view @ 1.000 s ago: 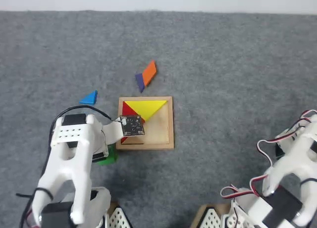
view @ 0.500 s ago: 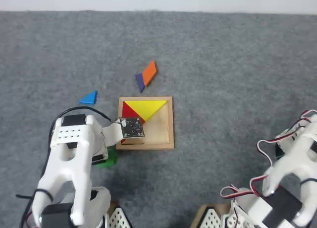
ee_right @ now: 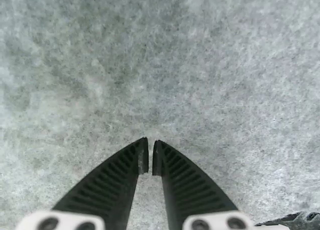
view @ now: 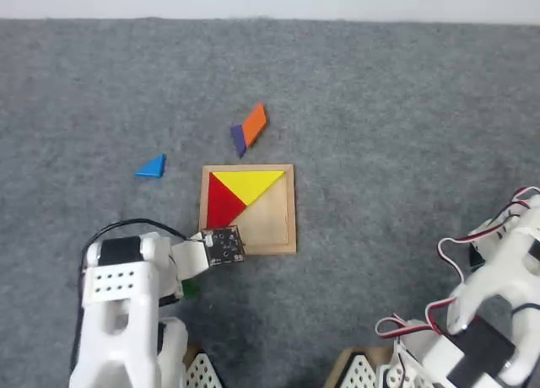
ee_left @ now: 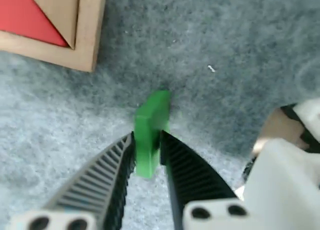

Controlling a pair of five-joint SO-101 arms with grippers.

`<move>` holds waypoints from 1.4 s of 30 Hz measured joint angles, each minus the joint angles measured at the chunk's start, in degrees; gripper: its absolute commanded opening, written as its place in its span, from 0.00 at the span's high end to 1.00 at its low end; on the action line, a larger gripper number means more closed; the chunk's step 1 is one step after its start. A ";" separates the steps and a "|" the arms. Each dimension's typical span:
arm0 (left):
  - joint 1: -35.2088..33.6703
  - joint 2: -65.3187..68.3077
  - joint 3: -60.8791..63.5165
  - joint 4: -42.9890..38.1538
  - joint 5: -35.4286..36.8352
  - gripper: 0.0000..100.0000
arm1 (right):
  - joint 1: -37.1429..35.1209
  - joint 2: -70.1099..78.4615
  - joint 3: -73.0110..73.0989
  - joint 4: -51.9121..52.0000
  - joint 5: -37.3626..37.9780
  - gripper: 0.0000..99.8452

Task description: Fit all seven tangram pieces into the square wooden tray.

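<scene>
The square wooden tray (view: 288,204) lies mid-table with a yellow triangle (view: 249,184) and a red triangle (view: 223,204) inside it. My left gripper (ee_left: 147,140) is shut on a green piece (ee_left: 150,132), held on edge just off the tray's near-left corner (ee_left: 87,45); in the high view a sliver of green piece (view: 191,288) peeks out beside the left arm (view: 126,304). A blue triangle (view: 152,166) lies left of the tray. An orange piece (view: 254,123) and a purple piece (view: 239,139) lie behind it. My right gripper (ee_right: 148,157) is shut over bare carpet.
Grey carpet covers the whole table. The right arm (view: 489,304) sits at the near right corner, far from the tray. Open carpet stretches to the right of the tray and behind the loose pieces.
The left arm has drawn back toward the near edge with the green piece, uncovering the red triangle. The right arm has not moved.
</scene>
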 measured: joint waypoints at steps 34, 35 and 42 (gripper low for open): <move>0.35 -0.70 6.51 -6.77 -6.07 0.87 | 0.00 0.00 0.00 0.00 0.00 0.97; 0.35 -0.70 6.51 -6.86 -6.07 0.88 | 0.00 0.00 0.00 0.00 0.00 0.97; 0.35 -0.70 6.51 -7.03 -6.07 0.95 | 0.00 0.00 0.00 0.00 0.00 0.97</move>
